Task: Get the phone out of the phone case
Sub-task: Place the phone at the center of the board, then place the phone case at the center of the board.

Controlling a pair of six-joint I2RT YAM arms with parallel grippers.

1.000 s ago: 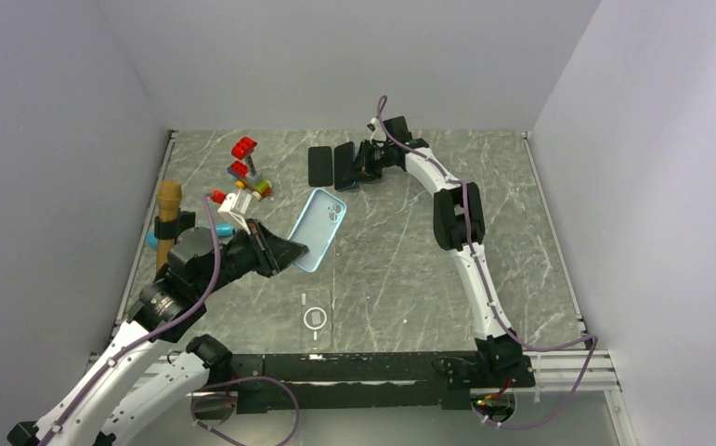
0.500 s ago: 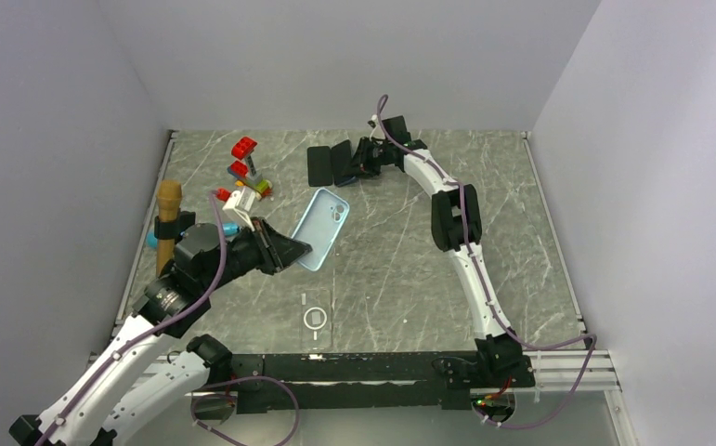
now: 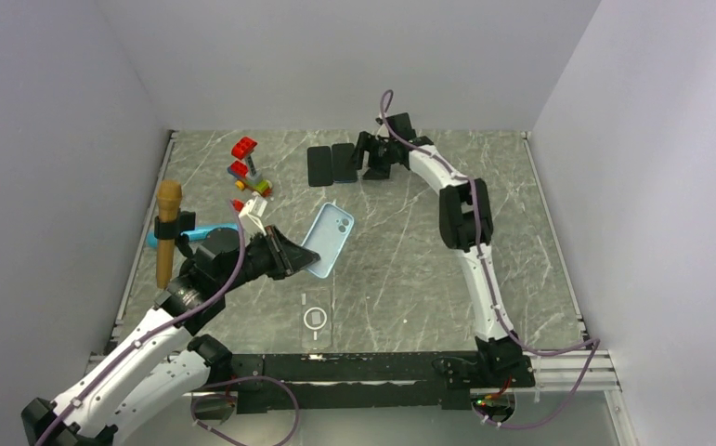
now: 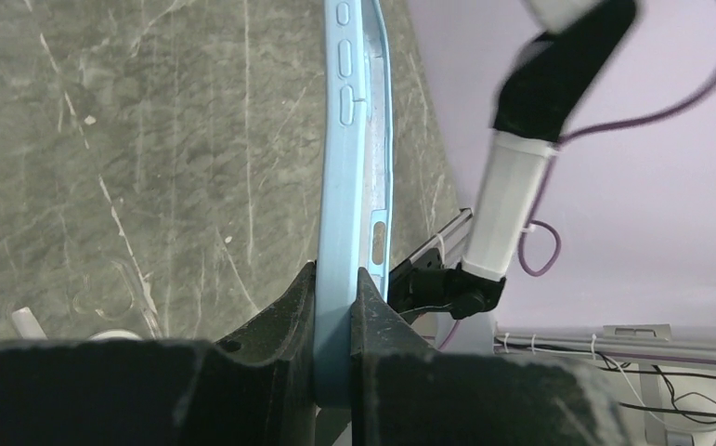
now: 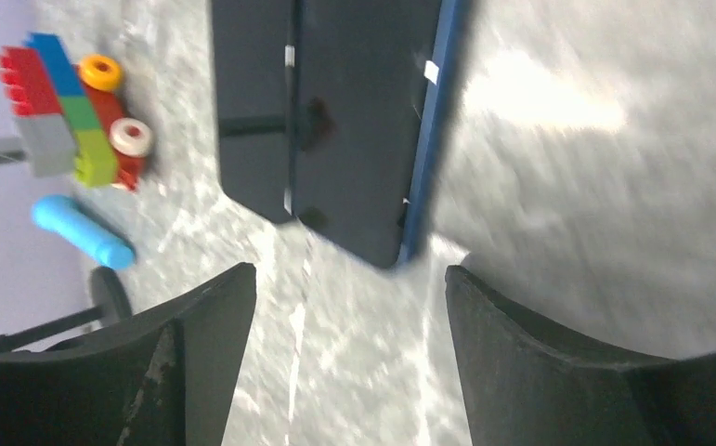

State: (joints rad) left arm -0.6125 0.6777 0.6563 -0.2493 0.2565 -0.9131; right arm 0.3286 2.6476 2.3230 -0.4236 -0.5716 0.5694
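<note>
Left fingers (image 4: 275, 321): pinched tight on one short end of the phone case (image 4: 354, 139), one finger pressed to each face.
Left gripper (image 3: 295, 259): raised off the tabletop, left of centre, its arm reaching in from the near-left corner.
Phone case (image 3: 329, 240): light blue, held in the air and tilted, with the camera-cutout end pointing toward the far edge. The left wrist view shows it edge-on, with the side buttons visible.
Right fingers (image 5: 196, 325): spread wide apart with nothing between them.
Right gripper (image 3: 364, 165): low over the tabletop by the middle of the far edge, just right of the phone.
Phone (image 3: 344, 162): dark with a blue rim (image 5: 363, 121), lying flat near the middle of the far edge, well apart from the case.
Dark slab (image 3: 318, 165): flat, close against the phone's left side (image 5: 252, 102).
Toy bricks (image 3: 247, 163): a coloured cluster toward the far-left corner.
Clear cover (image 3: 314, 316): has a ring mark and lies flat toward the near edge.
Wooden-handled tool (image 3: 166, 232): beside the left edge.
</note>
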